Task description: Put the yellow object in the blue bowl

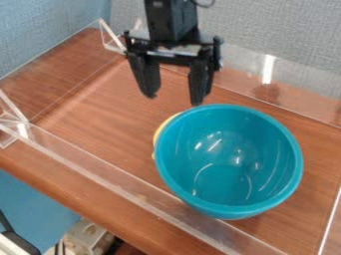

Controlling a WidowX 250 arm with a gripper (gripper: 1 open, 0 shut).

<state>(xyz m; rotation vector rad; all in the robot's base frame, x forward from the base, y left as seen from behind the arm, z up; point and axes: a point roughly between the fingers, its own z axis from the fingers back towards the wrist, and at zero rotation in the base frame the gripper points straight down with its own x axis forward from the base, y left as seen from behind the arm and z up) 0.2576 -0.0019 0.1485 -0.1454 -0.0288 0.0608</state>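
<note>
The blue bowl [229,159], glossy teal and deep, stands on the wooden table at the right of centre. A yellow object [159,131] shows only as a thin curved sliver against the bowl's left outer rim, on the table. My gripper [174,93] hangs above and behind the bowl's left edge, pointing down. Its two dark fingers [147,80] stand wide apart with nothing between them. It is open and clear of both the bowl and the yellow object.
Clear acrylic walls [80,164] fence the wooden table [80,100] along the front and left. A clear stand [118,38] sits at the back left, another clear panel [266,72] at the back right.
</note>
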